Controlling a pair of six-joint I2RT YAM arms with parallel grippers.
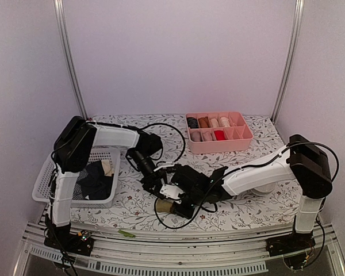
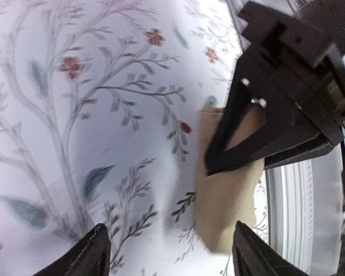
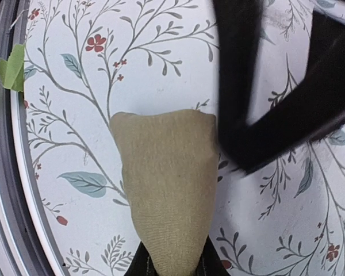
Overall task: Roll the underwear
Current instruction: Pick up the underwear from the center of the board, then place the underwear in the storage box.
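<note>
The olive-tan underwear [image 3: 167,184] lies flat on the flowered tablecloth [image 3: 103,86], to the right of the white basket [image 1: 46,178] and closer to the table's near edge than the basket is. Its long axis runs roughly along that edge. The broad, rounded end points toward the basket side, and the cloth narrows toward the opposite end. The right gripper [image 3: 172,263] has that narrow end pinched between its fingers, which are closed tight on the fabric so that the cloth bunches where it enters them. The left gripper [image 2: 172,256] is beside the broad end with its fingers spread wide and nothing held between them. In its own wrist view the cloth's edge lies just inside one fingertip [image 2: 250,253], and whether it touches cannot be told. More underwear, black and cream pieces [image 1: 96,179], sits heaped inside the basket.
</note>
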